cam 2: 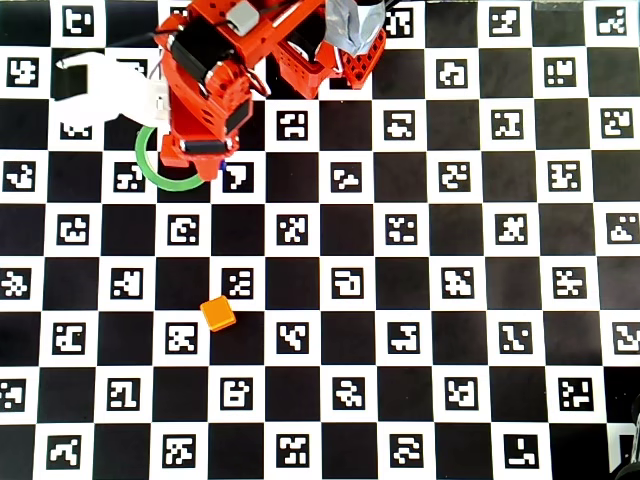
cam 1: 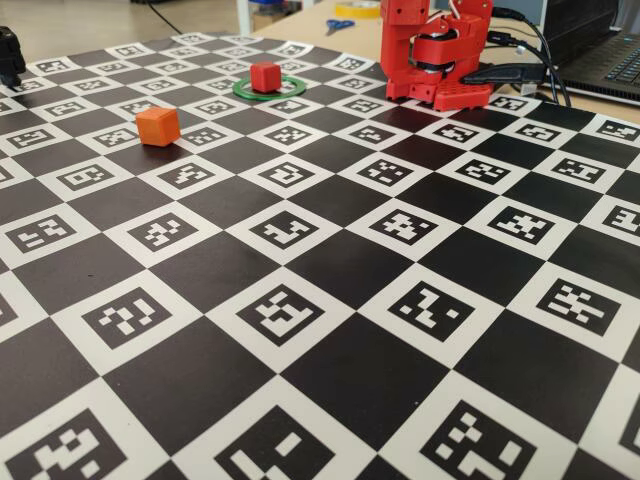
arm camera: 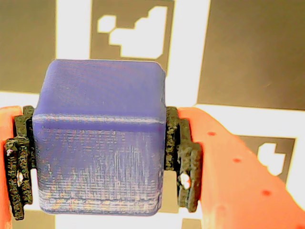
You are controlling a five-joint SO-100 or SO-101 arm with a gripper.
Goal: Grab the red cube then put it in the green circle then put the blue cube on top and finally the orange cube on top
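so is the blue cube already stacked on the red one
No, the wrist view shows the blue cube clamped in the tool, while the red cube sits bare-topped.

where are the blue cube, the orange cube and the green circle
blue cube (arm camera: 100, 138), wrist view, on its front face between the gripper pads
orange cube (cam 1: 157, 126), fixed view, on its front face
green circle (cam 2: 146, 168), overhead view, on the ring's left arc beside the arm

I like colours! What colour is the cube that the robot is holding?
Blue. The cube fills the wrist view, squeezed between the end effector's black pads.
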